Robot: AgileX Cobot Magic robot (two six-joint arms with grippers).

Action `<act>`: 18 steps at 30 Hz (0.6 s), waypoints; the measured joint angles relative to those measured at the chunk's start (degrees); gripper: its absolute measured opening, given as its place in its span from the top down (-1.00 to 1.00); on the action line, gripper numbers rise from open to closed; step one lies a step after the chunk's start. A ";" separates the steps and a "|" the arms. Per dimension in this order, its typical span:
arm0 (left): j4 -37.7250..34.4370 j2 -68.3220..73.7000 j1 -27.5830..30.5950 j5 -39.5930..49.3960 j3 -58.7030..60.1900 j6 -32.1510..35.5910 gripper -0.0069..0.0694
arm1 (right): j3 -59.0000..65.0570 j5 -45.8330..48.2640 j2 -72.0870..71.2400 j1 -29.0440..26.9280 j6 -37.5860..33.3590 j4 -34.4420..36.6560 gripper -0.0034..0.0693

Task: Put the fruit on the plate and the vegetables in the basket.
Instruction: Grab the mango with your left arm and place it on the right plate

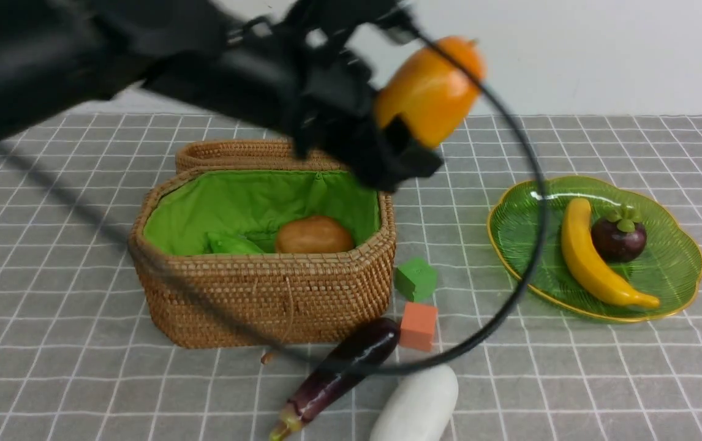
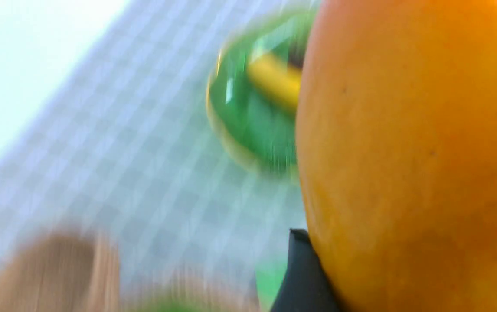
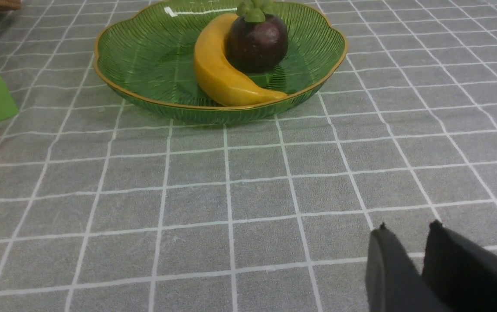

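My left gripper is shut on the orange-yellow mango, held high in the air over the basket's right end; one black finger presses its side. The green plate on the right holds the banana and the mangosteen. The woven basket contains the potato and the green pod. The eggplant and white radish lie on the cloth in front of the basket. My right gripper hovers low, short of the plate, narrowly open and empty.
A green cube and an orange cube sit between basket and plate. The basket's lid leans behind it. A black cable loops from the left arm across the plate's near edge. Grey checked cloth covers the table.
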 joint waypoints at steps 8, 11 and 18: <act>-9.46 31.47 -5.18 -2.95 -30.91 -4.93 -0.48 | 0.00 0.00 0.00 0.00 0.18 0.00 0.49; -12.57 39.36 -6.86 -4.69 -37.77 -5.60 -0.48 | 0.00 0.00 0.00 0.00 0.24 0.00 0.48; -13.91 45.14 -8.12 -8.93 -40.43 -13.62 -0.48 | 0.00 0.00 0.00 0.00 0.24 0.00 0.46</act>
